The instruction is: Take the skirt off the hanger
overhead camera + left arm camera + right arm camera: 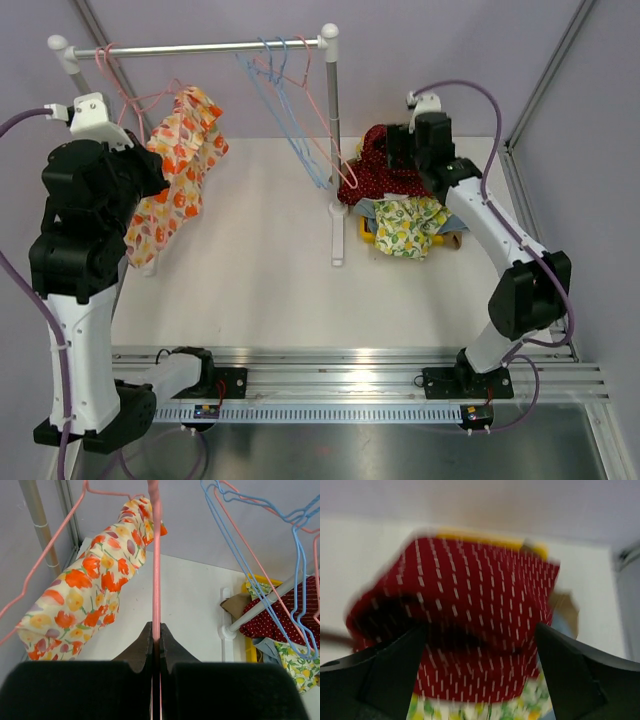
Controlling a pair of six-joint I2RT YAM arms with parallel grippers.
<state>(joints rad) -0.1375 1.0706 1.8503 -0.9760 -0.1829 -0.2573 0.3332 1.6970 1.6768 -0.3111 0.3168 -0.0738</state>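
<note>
The skirt, yellow with orange flowers, hangs bunched on a pink wire hanger at the left end of the rack rail. In the left wrist view the skirt drapes along the hanger's left side. My left gripper is shut on a straight bar of the pink hanger, to the right of the skirt. In the top view that wrist sits right beside the skirt. My right gripper is open and empty, just above a red dotted garment on the right-hand pile.
A clothes rack stands mid-table, with several empty blue and pink hangers on its rail. A pile of clothes, the red dotted garment and a lemon-print one, lies over a yellow bin at the right.
</note>
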